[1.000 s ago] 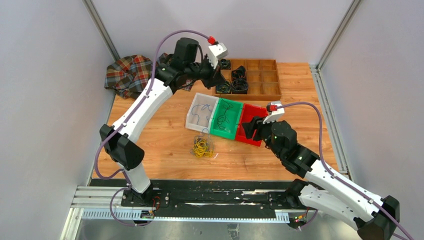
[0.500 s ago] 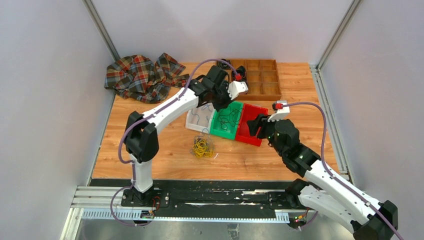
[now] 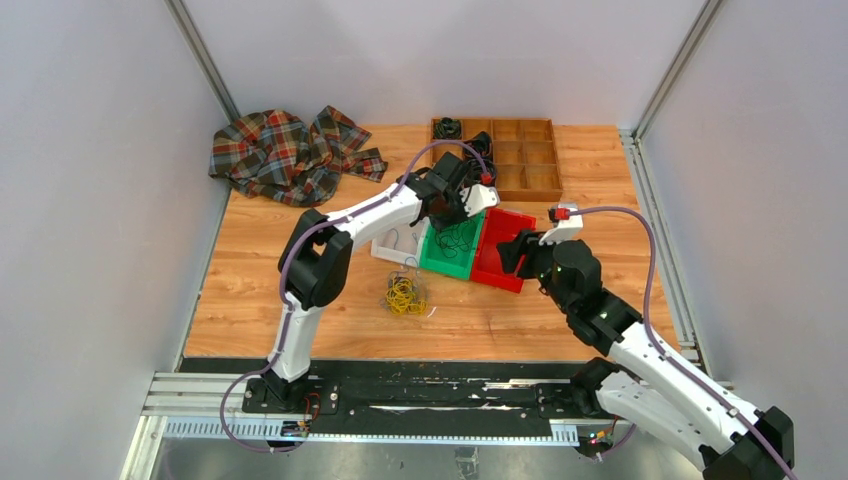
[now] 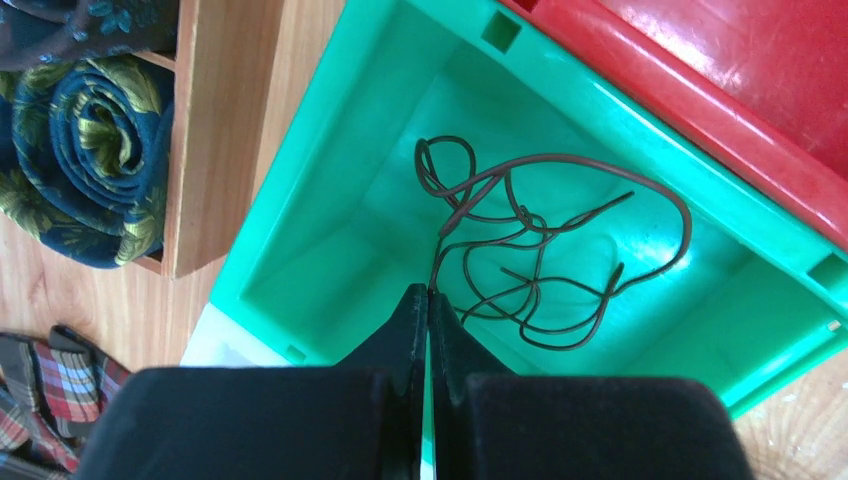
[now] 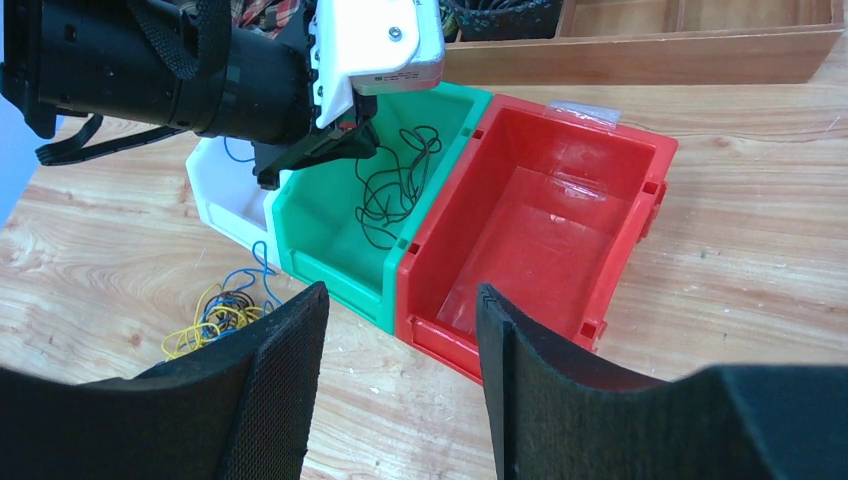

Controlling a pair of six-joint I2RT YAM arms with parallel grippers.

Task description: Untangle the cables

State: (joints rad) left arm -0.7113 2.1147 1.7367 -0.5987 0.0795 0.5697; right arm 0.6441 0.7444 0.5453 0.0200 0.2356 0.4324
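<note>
A clump of yellow, blue and dark cables (image 3: 405, 295) lies on the table in front of the bins, also low left in the right wrist view (image 5: 215, 315). A loose black cable (image 4: 540, 250) loops inside the green bin (image 4: 330, 200). My left gripper (image 4: 429, 292) is over that bin, shut, with the black cable's end pinched at its tips. From above, the left gripper (image 3: 455, 215) sits at the green bin's back. A blue cable (image 5: 235, 150) lies in the white bin (image 3: 385, 245). My right gripper (image 5: 400, 290) hangs open near the red bin's (image 5: 540, 230) front edge, holding nothing.
A wooden compartment tray (image 3: 520, 180) stands at the back, with dark rolls in its left cells. A plaid cloth (image 3: 285, 150) lies at the back left. The three bins sit side by side mid-table. The cell's walls close in left and right.
My left arm has swung from the wooden tray at the back down to the green bin. The right gripper has barely shifted.
</note>
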